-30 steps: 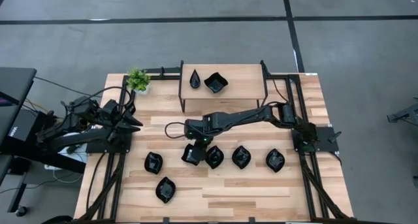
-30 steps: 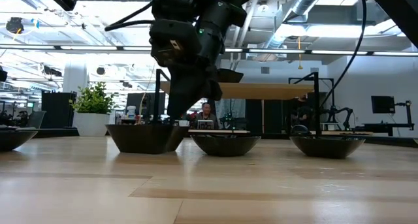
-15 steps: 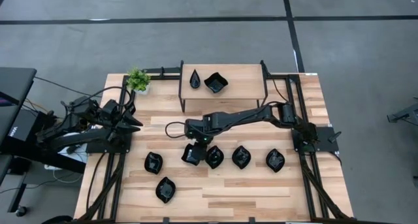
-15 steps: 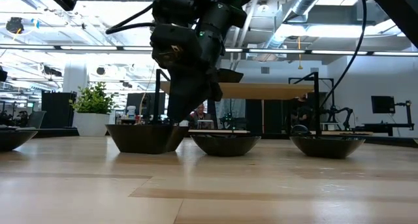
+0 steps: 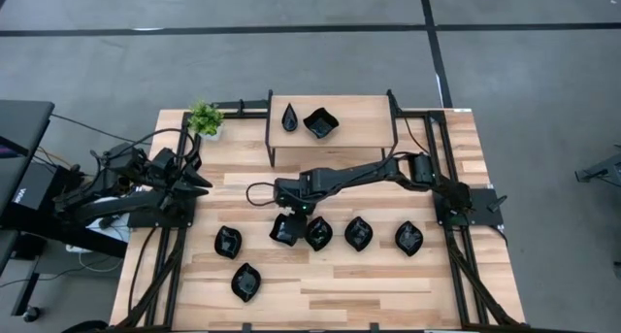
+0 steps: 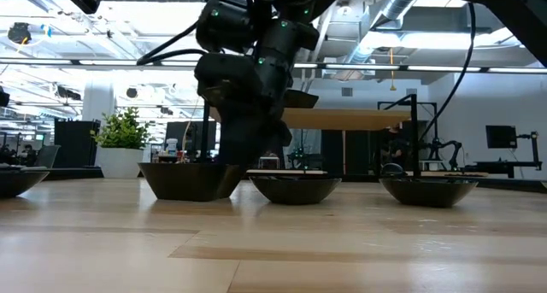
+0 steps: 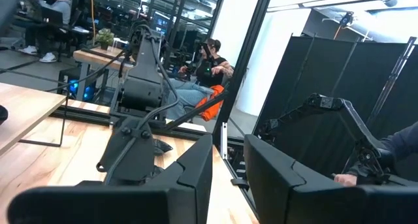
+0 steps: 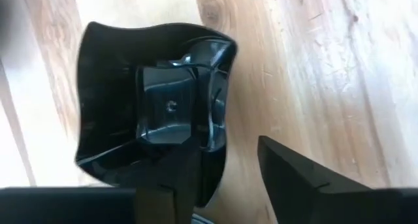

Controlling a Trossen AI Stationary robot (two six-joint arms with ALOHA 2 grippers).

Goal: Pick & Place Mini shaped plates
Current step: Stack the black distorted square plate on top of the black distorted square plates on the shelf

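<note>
Eight mini shaped plates in sight, all glossy black, counted from above. Six on the worktop (image 5: 388,284): a wavy-edged square plate (image 5: 284,229) directly under the right claw (image 5: 293,214), then a row of three leaf-like plates running off to the claw's far side toward the right arm's base, the nearest one (image 5: 318,233) just beside the square plate, the middle one (image 5: 359,233) and the end one (image 5: 408,238) each further along. On the claw's other side, a rounded plate (image 5: 228,241) near, and another plate (image 5: 245,282) beyond it toward the front edge. Two more up on a raised wooden shelf (image 5: 359,124) behind the claw: a narrow teardrop plate (image 5: 289,118) and a square wavy plate (image 5: 320,123), side by side, apart. Every plate empty.

One small green potted plant (image 5: 205,118) at the back corner of the worktop, beside the shelf.

Right claw spread, fingers released; in the right wrist view one finger (image 8: 173,178) over the square plate's rim, the other finger (image 8: 294,178) outside it above bare wood, plate resting flat on the worktop. Left claw (image 5: 201,183) parked at the left edge, well apart from every plate, nothing between its fingers; a narrow gap between them in the left wrist view.
</note>
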